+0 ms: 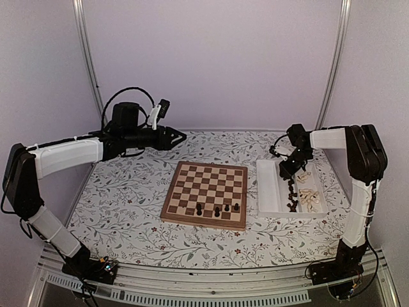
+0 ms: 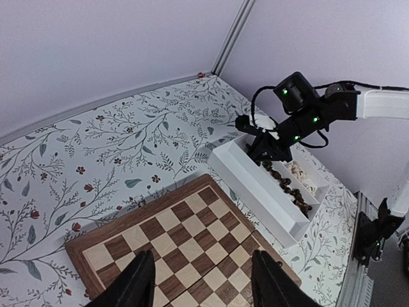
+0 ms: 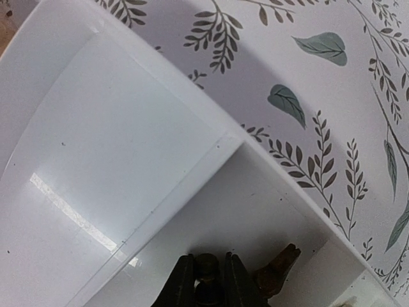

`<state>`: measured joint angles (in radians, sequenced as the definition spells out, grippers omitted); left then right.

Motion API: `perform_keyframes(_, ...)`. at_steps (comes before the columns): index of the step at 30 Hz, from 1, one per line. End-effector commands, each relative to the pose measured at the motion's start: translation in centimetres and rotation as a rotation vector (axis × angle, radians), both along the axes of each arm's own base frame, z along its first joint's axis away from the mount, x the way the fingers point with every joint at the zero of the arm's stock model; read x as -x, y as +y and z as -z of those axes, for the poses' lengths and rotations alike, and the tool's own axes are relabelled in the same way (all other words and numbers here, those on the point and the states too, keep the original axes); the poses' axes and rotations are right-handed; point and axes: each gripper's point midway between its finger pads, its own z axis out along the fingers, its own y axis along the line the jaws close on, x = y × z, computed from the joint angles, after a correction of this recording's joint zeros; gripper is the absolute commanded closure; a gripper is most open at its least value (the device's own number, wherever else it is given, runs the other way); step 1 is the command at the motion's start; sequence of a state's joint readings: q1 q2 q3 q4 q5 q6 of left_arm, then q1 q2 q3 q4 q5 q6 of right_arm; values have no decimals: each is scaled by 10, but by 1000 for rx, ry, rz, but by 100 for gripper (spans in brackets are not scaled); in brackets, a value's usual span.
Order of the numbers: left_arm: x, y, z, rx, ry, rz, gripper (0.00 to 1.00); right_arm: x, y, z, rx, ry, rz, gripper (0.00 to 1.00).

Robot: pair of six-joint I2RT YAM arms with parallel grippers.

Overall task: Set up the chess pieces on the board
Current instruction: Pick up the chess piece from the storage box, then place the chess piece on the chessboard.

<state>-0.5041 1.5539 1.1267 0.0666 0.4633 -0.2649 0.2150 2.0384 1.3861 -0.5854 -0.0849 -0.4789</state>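
A square wooden chessboard (image 1: 206,182) with dark brown and cream checks and a tan border is laid at the middle of the floral-patterned counter (image 1: 128,198). Four dark standing pieces (image 1: 217,212) are seen upright on its near rows, from the centre to the right, each apart from the others. Just right of the chessboard a white rectangular plastic tray (image 1: 268,192) is set, divided lengthwise. A heap of dark brown-black chess pieces (image 1: 293,197) is held in its middle compartment and a heap of cream-white chess pieces (image 1: 310,199) in its right compartment.

The right gripper (image 1: 285,169) is lowered into the far end of the middle compartment, and its fingers are clenched on a small dark brown piece (image 3: 206,268) pinched between them. Whether that piece is lifted off the tray floor cannot be told. A second loose dark piece (image 3: 278,265) is seen lying just beside the fingers, on the white floor of the same compartment.

The left gripper (image 2: 201,284) is held in the air beyond the far left corner of the chessboard, released, its fingers spread wide apart.
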Motion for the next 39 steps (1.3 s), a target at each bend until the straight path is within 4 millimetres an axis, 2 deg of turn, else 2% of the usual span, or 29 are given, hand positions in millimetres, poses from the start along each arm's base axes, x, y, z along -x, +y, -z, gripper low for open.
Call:
perform_keyframes(1,4,-10,-4,-14,-21,30,46,16,-1,1,-18,44,4,85)
perform_keyframes(4,5,-13,-1,-29,-23,38,46,14,5,-15,-57,10,-5,91)
perform_keyframes(8,8,-19,1,-38,-29,57,46,16,23,-59,-176,-75,-48,93)
perform_keyframes(10,10,-21,2,-34,-25,70,46,22,37,-83,-268,-120,-93,94)
perform_keyframes(11,10,-22,2,-32,-24,74,46,29,44,-89,-312,-128,-121,94)
perform_keyframes(12,11,-23,2,-31,-21,78,46,35,51,-106,-362,-162,-152,94)
perform_keyframes(15,11,-25,3,-26,-14,85,46,50,64,-132,-462,-215,-222,94)
perform_keyframes(20,15,-29,5,-22,-10,105,46,76,85,-150,-617,-203,-327,94)
perform_keyframes(25,24,-39,4,-13,-20,152,46,92,114,-167,-732,-187,-418,94)
perform_keyframes(32,23,-37,1,-20,-43,149,46,108,168,-191,-839,-360,-584,94)
perform_keyframes(34,23,-36,0,-25,-52,147,46,106,184,-198,-861,-402,-606,94)
perform_keyframes(39,24,-35,-3,-24,-61,146,46,98,212,-172,-879,-335,-549,95)
